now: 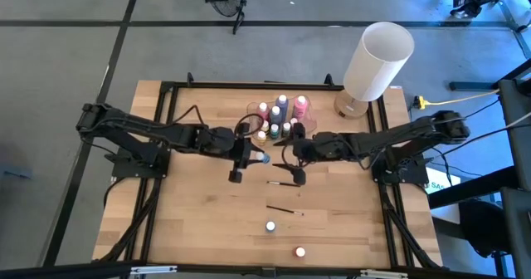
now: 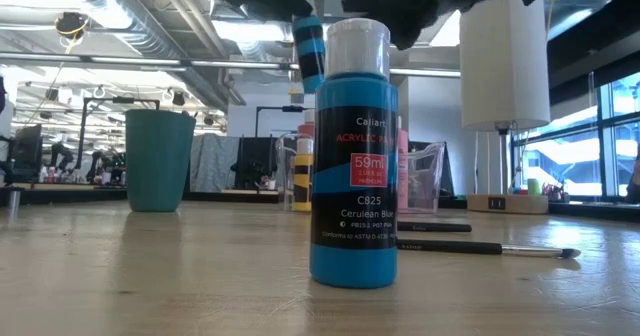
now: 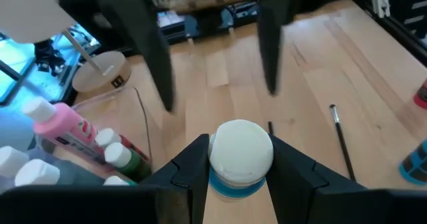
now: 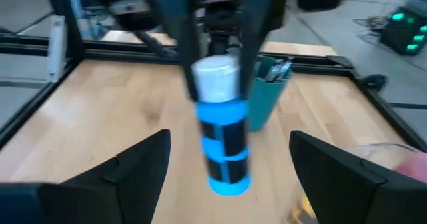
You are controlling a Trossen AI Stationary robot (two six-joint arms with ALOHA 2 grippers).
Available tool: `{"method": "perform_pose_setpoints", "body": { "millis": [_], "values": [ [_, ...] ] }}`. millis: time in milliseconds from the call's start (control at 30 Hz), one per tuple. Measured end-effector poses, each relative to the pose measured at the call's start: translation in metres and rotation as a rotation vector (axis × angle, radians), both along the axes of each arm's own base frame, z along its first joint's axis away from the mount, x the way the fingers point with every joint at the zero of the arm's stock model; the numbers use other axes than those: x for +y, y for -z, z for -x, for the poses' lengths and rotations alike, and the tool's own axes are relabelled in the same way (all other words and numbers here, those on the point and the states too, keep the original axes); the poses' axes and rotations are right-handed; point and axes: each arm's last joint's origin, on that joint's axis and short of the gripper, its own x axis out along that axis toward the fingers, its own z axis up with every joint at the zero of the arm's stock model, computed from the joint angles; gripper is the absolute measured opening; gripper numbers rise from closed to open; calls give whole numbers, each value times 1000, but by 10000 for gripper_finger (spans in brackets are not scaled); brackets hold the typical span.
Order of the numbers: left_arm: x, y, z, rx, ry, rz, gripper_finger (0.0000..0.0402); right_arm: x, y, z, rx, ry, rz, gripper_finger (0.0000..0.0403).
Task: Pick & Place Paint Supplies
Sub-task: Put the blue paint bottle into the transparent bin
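Cerulean blue acrylic paint bottle, white-capped, standing closest on the wooden table. Second blue white-capped bottle aloft, clamped between left gripper fingers; right gripper spread wide, just short of it.

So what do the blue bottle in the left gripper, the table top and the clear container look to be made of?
Blue bottle: likely smooth plastic, blue body with black bands, matte white cap, held in the left gripper.
Table top: light wood, visible plank seams and grain, satin finish.
Clear container: see-through with bright edge glints, so probably clear plastic, though glass cannot be ruled out.
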Motion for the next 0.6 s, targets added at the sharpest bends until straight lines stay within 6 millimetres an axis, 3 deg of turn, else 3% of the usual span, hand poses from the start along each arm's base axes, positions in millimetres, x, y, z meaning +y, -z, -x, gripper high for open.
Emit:
{"method": "perform_pose_setpoints", "body": {
  "millis": [600],
  "values": [
    [-1,-11,-4,-76,4,10,116,-10,0,-11,-5,-34,-48,307]
  ]
}}
